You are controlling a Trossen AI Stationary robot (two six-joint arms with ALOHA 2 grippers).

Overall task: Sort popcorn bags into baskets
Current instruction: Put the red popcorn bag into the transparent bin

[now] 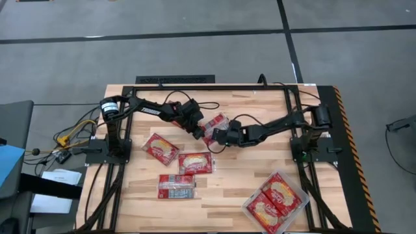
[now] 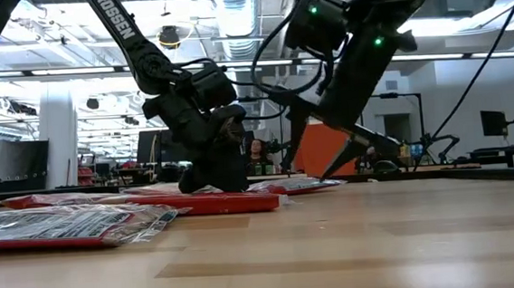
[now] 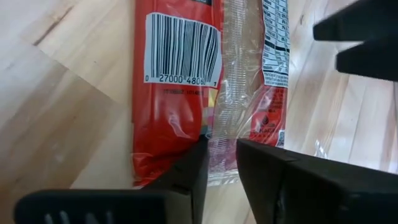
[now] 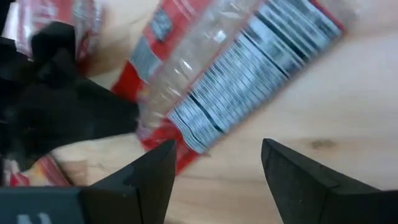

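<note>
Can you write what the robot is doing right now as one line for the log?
left end effector: closing on popcorn bag | right end effector: open beside it | clear container: two bags

On the back of the red popcorn bag (image 3: 186, 87) in the left wrist view, a white barcode label (image 3: 182, 51) reads "0 27000 4806" with a final "7" at its edge. The fine print panel (image 3: 275, 37) at its three o'clock side is illegible. In the low view, the dark arm (image 2: 122, 31) carries white letters "ROSSEN".
</note>
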